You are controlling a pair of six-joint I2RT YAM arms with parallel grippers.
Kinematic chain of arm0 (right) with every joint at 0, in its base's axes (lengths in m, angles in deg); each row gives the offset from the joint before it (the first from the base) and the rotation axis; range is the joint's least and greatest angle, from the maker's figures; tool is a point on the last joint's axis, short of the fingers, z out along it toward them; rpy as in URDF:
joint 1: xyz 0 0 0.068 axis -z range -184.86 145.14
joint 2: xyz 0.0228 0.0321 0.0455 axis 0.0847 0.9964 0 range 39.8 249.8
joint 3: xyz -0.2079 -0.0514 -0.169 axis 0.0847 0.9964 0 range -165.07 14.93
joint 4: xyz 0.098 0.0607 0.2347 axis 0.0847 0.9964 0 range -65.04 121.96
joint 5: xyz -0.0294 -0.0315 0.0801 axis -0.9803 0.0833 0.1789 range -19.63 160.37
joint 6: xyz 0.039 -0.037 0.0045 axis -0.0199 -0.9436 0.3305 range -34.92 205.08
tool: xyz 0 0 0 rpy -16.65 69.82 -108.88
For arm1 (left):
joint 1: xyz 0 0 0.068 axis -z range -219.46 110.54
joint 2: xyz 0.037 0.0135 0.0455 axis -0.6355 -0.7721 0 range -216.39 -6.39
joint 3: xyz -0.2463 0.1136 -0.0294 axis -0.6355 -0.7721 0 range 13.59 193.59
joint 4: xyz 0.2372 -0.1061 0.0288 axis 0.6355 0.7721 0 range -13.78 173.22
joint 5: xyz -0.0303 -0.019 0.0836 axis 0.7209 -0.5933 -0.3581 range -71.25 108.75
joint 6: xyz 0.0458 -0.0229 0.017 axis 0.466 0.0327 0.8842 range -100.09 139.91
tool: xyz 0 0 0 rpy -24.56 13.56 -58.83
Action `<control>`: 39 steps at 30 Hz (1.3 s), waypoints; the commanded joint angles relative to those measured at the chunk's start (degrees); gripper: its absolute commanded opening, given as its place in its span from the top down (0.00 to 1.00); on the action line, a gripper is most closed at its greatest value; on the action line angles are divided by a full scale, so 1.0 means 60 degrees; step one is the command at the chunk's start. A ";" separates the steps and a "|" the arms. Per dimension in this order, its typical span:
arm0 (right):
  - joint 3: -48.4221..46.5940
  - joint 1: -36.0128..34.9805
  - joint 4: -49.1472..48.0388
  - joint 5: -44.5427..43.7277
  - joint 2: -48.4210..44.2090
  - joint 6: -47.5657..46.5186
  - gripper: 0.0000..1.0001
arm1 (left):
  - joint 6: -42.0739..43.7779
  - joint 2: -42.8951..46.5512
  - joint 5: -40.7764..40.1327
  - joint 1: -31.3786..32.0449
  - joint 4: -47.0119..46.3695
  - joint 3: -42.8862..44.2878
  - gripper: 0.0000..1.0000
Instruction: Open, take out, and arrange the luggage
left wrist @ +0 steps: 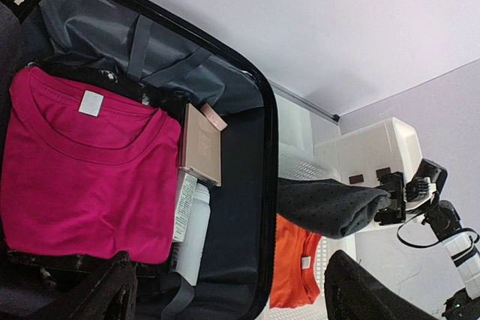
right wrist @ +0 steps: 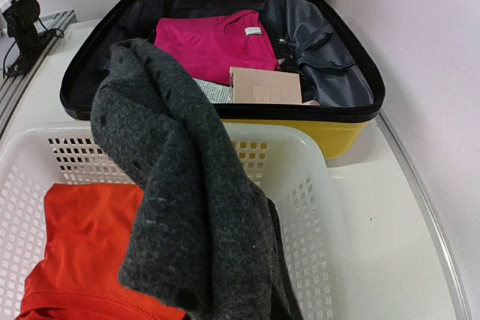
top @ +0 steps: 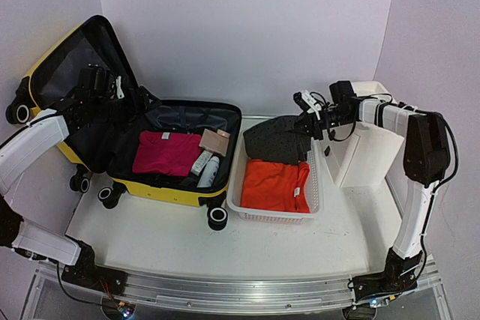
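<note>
The left gripper [top: 139, 99] is hanging with its jaws spread wide and nothing between them, over the back left corner of the luggage [top: 176, 191], close to the raised lid [top: 71, 61]. The luggage is lying open on the left part of the bench [top: 150, 237], its lid leaning back toward the wall, directly below that gripper. Inside it a folded pink shirt [top: 165, 154] is lying flat, with a tan box [top: 215, 142] and a white bottle [top: 210, 171] sitting just to its right. A white basket [top: 270, 217] is standing just beside the luggage's right wall, holding a folded orange shirt [top: 276, 185]. The right gripper [top: 313, 124], well to the right of the luggage, is pinching a grey garment [top: 276, 140] that is drooping over the basket's far end. A white bin [top: 367, 159] is standing to the right of the basket.
</note>
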 commanded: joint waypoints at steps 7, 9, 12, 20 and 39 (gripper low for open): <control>0.1005 -0.0304 0.0315 -0.0204 -0.1117 -0.1141 1.00 | -0.0118 -0.0049 0.0359 0.0007 -0.0528 0.0240 0.14; 0.1206 -0.0393 0.0679 -0.0448 -0.1342 -0.1467 1.00 | -0.0135 -0.0030 0.0348 0.0008 -0.0532 0.0186 0.14; 0.1673 -0.0581 0.0931 -0.0948 -0.1727 -0.1675 1.00 | -0.0123 -0.0009 0.0329 0.0015 -0.0557 0.0104 0.14; 0.2734 -0.1939 0.2245 -0.3275 -0.2871 -0.1040 0.63 | -0.0086 -0.0239 0.0383 0.0011 -0.0703 0.0058 0.14; 0.5209 -0.2921 -0.0397 -0.6338 -0.6745 0.9303 0.02 | 0.0492 -0.1466 0.0809 0.0006 -0.0509 0.0296 0.12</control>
